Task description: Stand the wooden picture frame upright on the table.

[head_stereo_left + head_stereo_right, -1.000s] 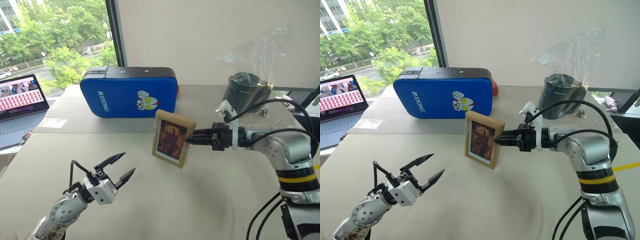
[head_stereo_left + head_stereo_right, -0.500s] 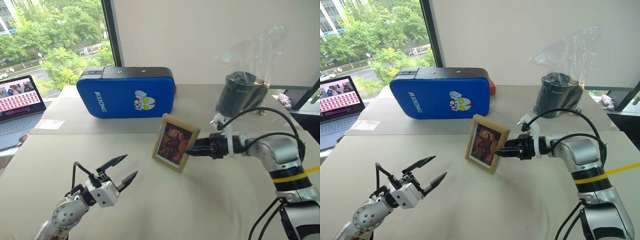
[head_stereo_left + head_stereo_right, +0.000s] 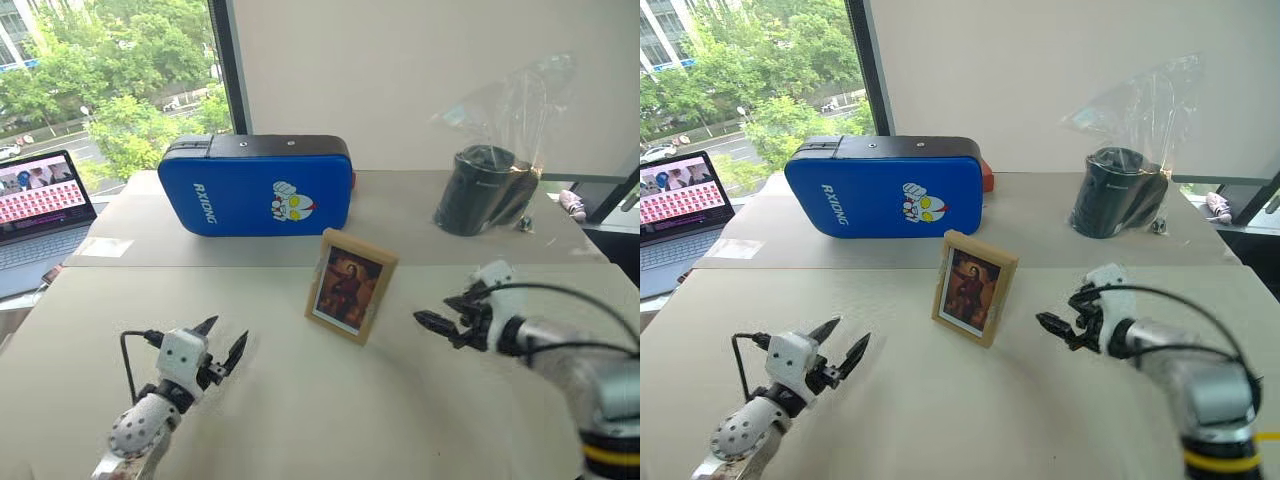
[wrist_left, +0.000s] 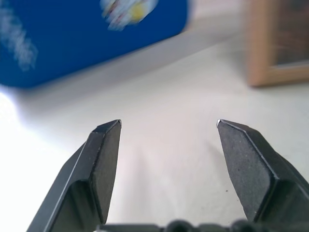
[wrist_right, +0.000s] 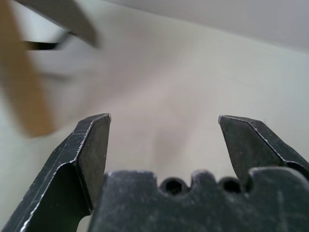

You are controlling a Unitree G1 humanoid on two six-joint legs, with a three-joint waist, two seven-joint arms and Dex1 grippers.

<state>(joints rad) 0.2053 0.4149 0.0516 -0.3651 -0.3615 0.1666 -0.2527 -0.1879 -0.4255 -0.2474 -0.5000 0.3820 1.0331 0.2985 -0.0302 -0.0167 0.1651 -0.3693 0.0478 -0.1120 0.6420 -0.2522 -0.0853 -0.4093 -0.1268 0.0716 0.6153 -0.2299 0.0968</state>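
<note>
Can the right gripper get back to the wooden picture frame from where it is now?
Probably yes. The right gripper is open and sits beside the upright wooden picture frame, apart from it, with bare table between them.

Beige table (image 3: 330, 420) — wooden picture frame (image 3: 350, 285) upright, blue case (image 3: 257, 186), laptop (image 3: 40, 215).

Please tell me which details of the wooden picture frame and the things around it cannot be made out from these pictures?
- Wooden picture frame: back and stand flap hidden in the eye views, facing away.
- Its picture: too small to read; the left wrist view cuts the frame at the edge and blurs it.
- Black container: contents hidden by its wall and clear plastic bag.
- Laptop: cut off by the left edge.
</note>
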